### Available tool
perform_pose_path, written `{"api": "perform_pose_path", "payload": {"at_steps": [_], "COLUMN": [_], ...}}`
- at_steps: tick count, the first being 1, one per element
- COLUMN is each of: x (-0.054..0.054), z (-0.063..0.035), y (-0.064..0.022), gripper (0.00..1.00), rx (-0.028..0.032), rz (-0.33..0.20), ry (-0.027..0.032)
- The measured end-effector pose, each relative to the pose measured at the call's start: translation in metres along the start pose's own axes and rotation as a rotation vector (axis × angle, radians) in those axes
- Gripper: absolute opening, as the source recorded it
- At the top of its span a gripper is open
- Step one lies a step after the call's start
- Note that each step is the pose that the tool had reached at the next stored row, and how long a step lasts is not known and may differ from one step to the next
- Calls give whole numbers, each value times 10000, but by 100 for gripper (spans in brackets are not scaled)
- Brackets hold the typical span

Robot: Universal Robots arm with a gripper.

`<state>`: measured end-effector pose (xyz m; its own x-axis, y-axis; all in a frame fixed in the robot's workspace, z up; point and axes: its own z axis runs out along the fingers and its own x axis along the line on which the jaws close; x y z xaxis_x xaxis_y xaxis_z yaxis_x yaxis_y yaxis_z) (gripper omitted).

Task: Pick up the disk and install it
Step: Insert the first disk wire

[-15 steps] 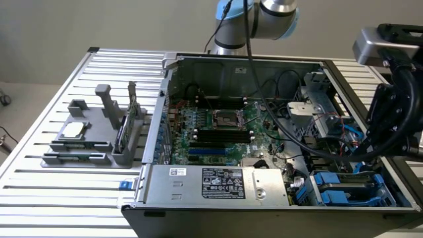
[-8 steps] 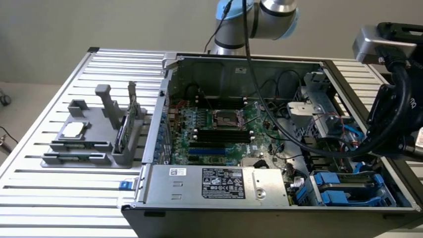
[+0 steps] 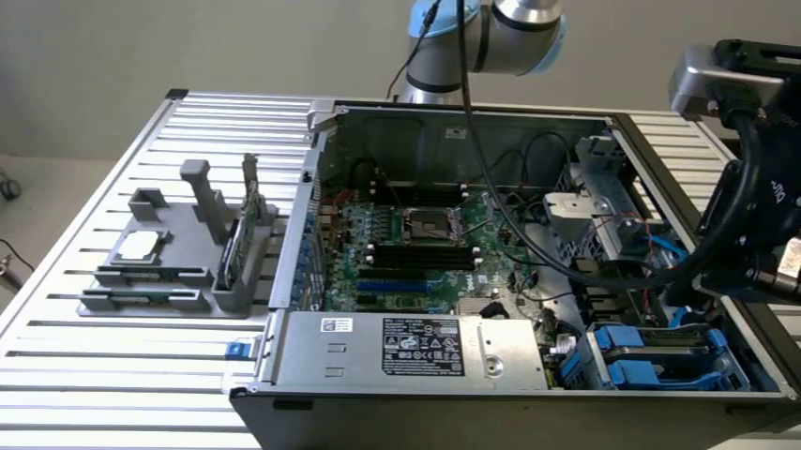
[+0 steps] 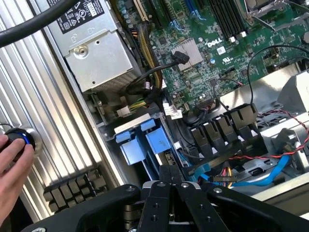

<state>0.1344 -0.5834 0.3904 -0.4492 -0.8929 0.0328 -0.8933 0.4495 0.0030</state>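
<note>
At four o'clock of the computer case (image 3: 501, 408), the disk (image 3: 632, 349) looks seated in its bay; jaws hang above, together and empty; installation seems nearly finished.

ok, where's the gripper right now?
The gripper is at the exterior view's right, over the blue drive bay beside the power supply in the open case.
</note>
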Motion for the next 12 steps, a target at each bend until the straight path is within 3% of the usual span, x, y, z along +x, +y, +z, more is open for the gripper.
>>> {"api": "perform_pose_path", "payload": {"at_steps": [12], "x": [-1], "z": [0], "y": [0], "gripper": [11], "rx": [-37], "rz": [1353], "ry": [11]}}
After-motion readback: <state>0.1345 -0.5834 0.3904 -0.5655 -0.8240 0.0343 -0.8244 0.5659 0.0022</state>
